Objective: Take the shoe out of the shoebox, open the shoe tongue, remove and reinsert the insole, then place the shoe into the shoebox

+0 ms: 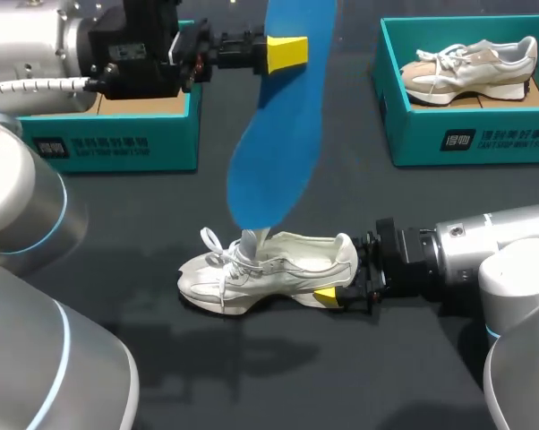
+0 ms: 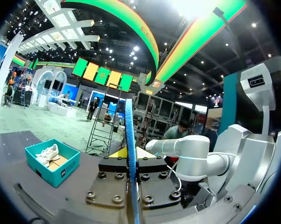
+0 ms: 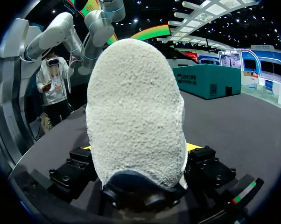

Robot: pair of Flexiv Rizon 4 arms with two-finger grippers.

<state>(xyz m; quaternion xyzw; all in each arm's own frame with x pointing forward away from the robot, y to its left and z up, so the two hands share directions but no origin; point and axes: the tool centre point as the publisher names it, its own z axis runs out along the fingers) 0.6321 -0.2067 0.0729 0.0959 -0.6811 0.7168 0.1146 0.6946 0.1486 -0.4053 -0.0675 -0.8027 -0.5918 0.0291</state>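
Note:
A white shoe (image 1: 269, 269) lies on its sole mid-table, toe to the left, tongue raised. My right gripper (image 1: 344, 285) is at its heel, one finger on each side, shut on the shoe. In the right wrist view the fuzzy white heel (image 3: 136, 112) fills the space between the fingers of the right gripper (image 3: 140, 150). My left gripper (image 1: 287, 52) is high at the back, shut on the heel end of a blue insole (image 1: 278, 134), which hangs down with its toe end well above the tongue. In the left wrist view the insole (image 2: 129, 121) stands edge-on in the left gripper (image 2: 129, 153).
A teal shoebox (image 1: 117, 143) stands at the back left under my left arm. A second teal shoebox (image 1: 471, 134), at the back right, holds another pale shoe (image 1: 466, 67). Dark table lies bare in front of the shoe.

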